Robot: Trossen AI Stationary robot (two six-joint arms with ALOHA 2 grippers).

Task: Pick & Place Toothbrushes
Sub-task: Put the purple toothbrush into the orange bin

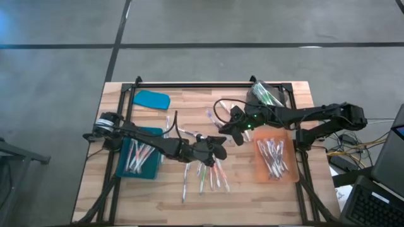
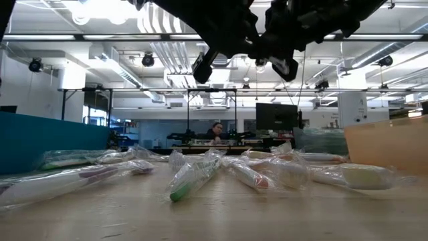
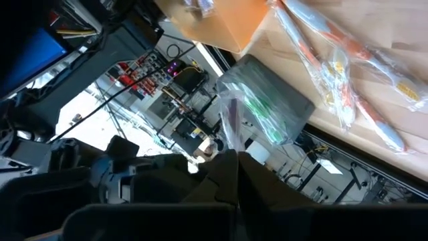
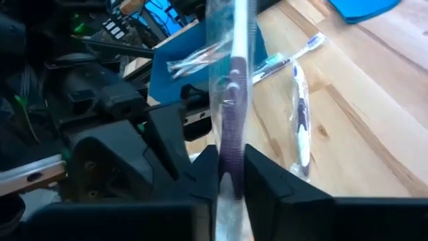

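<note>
Right gripper (image 4: pixel 231 175) clenched on wrapped purple toothbrush (image 4: pixel 234 100) — just left of orange tray (image 1: pixel 290 173). Left gripper (image 3: pixel 231 175) clamped, still holding that toothbrush's end — farther left, over loose toothbrushes (image 1: pixel 211 175).

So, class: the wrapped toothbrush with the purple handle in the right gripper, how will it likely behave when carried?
The right gripper is shut on the purple toothbrush, which stands straight above the fingers, so it is probably stiff and light. Its clear wrapper looks glossy and loose, so the brush might slip inside it. Laid down, it would likely lie flat like those on the table.
</note>
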